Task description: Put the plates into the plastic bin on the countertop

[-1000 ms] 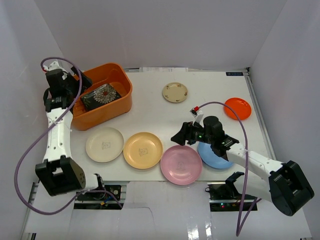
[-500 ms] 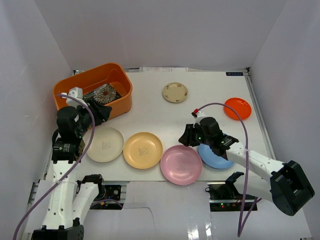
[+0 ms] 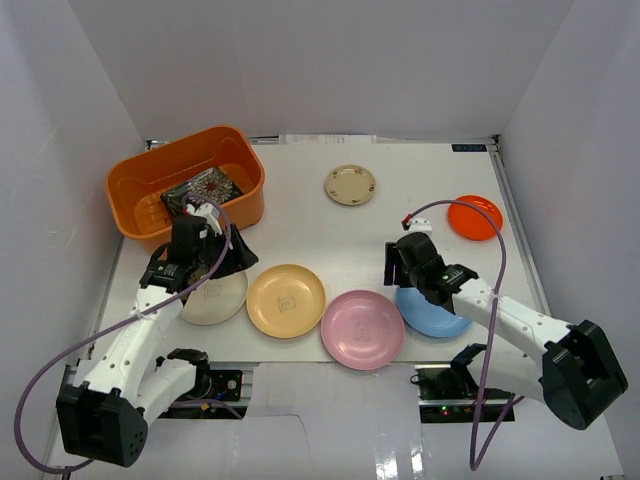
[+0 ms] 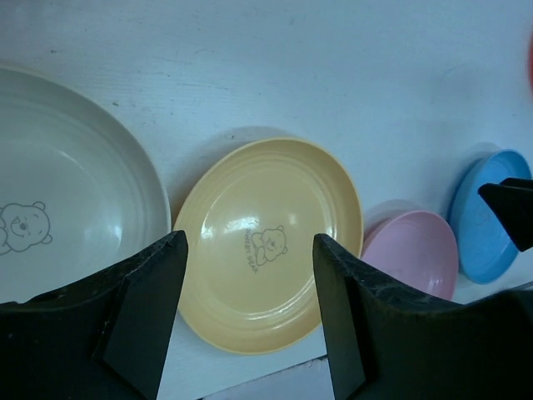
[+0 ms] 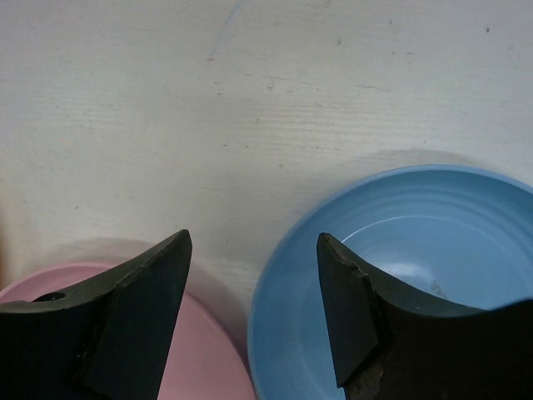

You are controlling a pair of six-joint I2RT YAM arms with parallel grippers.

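Note:
Inside the orange plastic bin point(image 3: 150, 185) a black floral square plate point(image 3: 202, 189) leans. On the white countertop point(image 3: 300, 220) lie cream point(image 3: 205, 303), yellow point(image 3: 286, 300), pink point(image 3: 362, 329), blue point(image 3: 440, 315), orange-red point(image 3: 475, 216) and small beige point(image 3: 350, 184) plates. My left gripper point(image 3: 238, 262) hangs open between the cream and yellow plates; its wrist view frames the yellow plate point(image 4: 275, 192) between the fingers point(image 4: 141, 308). My right gripper point(image 5: 252, 240) is open and empty over the gap between the blue plate point(image 5: 416, 250) and the pink plate point(image 5: 208, 358).
White walls enclose the countertop on three sides. The bin stands at the back left corner, and purple cables loop off both arms. The near plates lie in a tight row, the pink one touching the blue point(image 4: 483, 212).
My left arm has swung from above the bin down to the cream and yellow plates. My right gripper has shifted right, from over the pink plate to the blue plate's left rim.

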